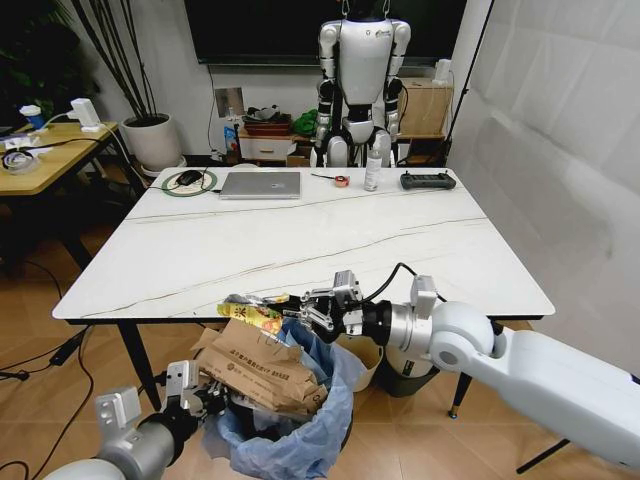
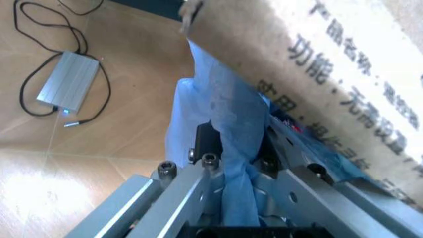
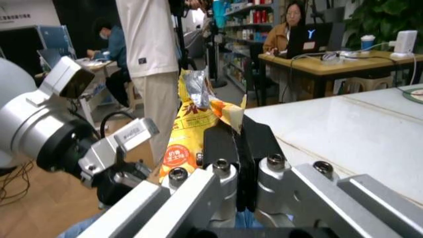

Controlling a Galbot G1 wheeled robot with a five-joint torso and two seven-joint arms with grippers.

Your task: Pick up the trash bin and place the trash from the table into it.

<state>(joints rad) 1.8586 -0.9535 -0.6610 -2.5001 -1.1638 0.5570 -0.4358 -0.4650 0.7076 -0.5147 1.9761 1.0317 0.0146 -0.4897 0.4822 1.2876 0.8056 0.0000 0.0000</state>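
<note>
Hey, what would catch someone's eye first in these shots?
The right gripper, shut on a yellow wrapper, hangs off the table's near edge, above the trash bin. The bin, stuffed with torn brown cardboard, is held below by the left gripper, pinching its blue bag.

- Head view: high, looks forward and down across the marble surface [image 1: 330,240]; near edge, both arms and the trash bin [image 1: 290,430] in the lower part.
- Left wrist view: very close, along the left gripper [image 2: 241,148] onto the bin's blue bag [image 2: 231,119] and brown cardboard [image 2: 330,64], wooden floor beyond.
- Right wrist view: close, along the right gripper [image 3: 238,144] and yellow wrapper [image 3: 188,129], across the surface's edge into the room.
- Shared: bag and cardboard in head and left wrist views; wrapper and surface in head and right wrist views.
</note>
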